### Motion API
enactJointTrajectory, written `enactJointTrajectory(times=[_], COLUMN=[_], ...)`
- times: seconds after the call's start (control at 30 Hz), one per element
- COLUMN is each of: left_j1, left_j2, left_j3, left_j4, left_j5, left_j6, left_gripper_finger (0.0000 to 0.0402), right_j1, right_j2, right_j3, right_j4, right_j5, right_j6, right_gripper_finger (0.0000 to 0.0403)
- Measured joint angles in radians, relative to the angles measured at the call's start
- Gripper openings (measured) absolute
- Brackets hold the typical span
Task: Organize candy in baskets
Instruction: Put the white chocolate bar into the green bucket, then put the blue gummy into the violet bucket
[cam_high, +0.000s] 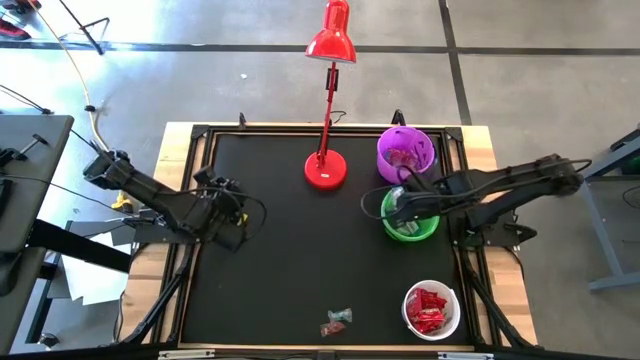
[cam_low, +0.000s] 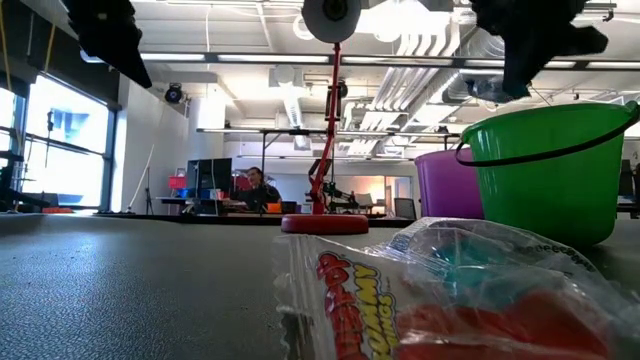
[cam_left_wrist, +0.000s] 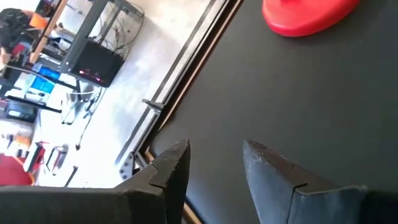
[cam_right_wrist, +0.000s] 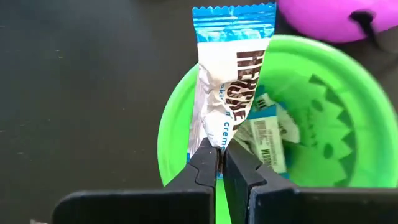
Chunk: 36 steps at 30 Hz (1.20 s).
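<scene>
My right pincer (cam_right_wrist: 222, 163) hangs over the green basket (cam_high: 409, 214), its jaws pinched tight on the lower end of a blue-and-white wrapped candy (cam_right_wrist: 229, 81) that stands up from the tips, above the basket's open mouth. Inside the green basket I can see more blue-and-white candy pieces (cam_right_wrist: 266, 134) lying on the bottom. Just beside it, farther toward the back edge of the counter (cam_high: 280, 270), sits the purple basket (cam_high: 405, 153) with some reddish candy inside. The white basket (cam_high: 432, 309) stands near the front right corner, well apart from the other two, filled with red candy. Two loose candy pieces (cam_high: 337, 322) lie on the dark mat near the front edge, to the left of the white basket; in the low view one clear wrapper with red print fills the foreground. The red desk lamp (cam_high: 327, 168) stands at the back centre, its round base on the mat to the left of the purple basket. My left pincer (cam_left_wrist: 214, 171) waits above the left side of the counter with its fingers spread apart and nothing between them. Beyond the counter, across the room, a person (cam_low: 257, 186) sits at a desk.
</scene>
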<state>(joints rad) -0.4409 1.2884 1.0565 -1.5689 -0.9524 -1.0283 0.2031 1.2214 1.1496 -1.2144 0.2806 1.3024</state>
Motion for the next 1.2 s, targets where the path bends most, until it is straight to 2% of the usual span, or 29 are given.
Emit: enactJointTrajectory(times=[0.2,0.33,0.5,0.63,0.77,0.93,1.03,1.2], left_j1=[0.048,0.057,0.057,0.055,0.055,0.055,0.055,0.054], left_j2=[0.000,0.000,0.000,0.000,0.000,0.000,0.000,0.000], left_j3=[0.000,0.000,0.000,0.000,0.000,0.000,0.000,0.001], left_j4=[0.000,0.004,0.003,0.003,0.003,0.003,0.003,0.003], left_j5=[-0.002,-0.001,0.005,0.006,0.027,0.063,0.090,0.168], left_j6=[0.015,-0.012,0.011,0.044,0.039,0.046,0.045,0.014], left_gripper_finger=[0.0135,0.0136,0.0136,0.0136,0.0136,0.0136,0.0136,0.0136], right_j1=[0.000,0.000,0.000,0.000,0.013,0.074,0.106,0.165], right_j2=[-0.109,-0.143,-0.150,-0.149,-0.147,-0.108,-0.062,0.039], right_j3=[-0.137,-0.161,-0.164,-0.164,-0.164,-0.164,-0.164,-0.164], right_j4=[0.118,0.135,0.133,0.148,0.293,0.573,0.648,0.734], right_j5=[-0.063,-0.128,-0.138,-0.152,-0.242,-0.266,-0.305,-0.410], right_j6=[0.010,-0.031,-0.072,-0.065,-0.084,-0.153,-0.147,-0.045], right_gripper_finger=[0.0009,0.0045,0.0098,0.0126,0.0132,0.0128,0.0121,0.0113])
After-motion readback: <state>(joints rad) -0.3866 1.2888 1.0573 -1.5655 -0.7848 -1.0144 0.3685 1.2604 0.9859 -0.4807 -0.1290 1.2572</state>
